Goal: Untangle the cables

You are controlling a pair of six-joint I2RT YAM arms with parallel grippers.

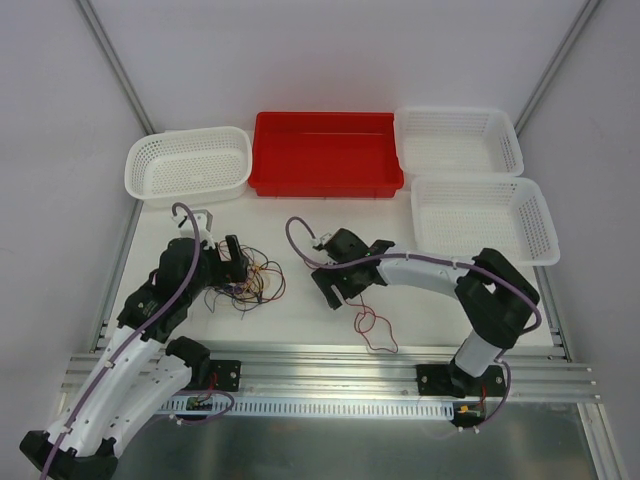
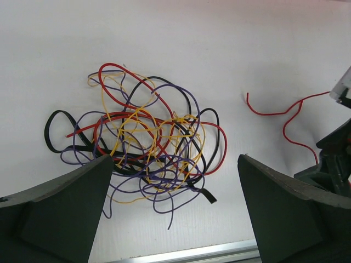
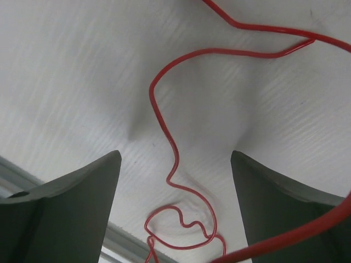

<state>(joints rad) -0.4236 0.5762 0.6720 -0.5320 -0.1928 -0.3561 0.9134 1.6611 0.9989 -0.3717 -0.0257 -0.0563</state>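
As right gripper (image 3: 175, 156), over lone red cable (image 3: 155, 107), and left gripper (image 2: 174, 161), over tangle (image 2: 145, 139), both gape: pinch black loop (image 2: 48, 131) at tangle's 9 o'clock, draw outward slowly.

no readable text or labels

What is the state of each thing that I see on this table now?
Cable tangle: knotted together, lying flat.
Red cable: apart from the tangle, lying loose.
Left gripper: open, over the tangle.
Right gripper: open, holding nothing.
Red bin: empty.
White baskets: all three empty.
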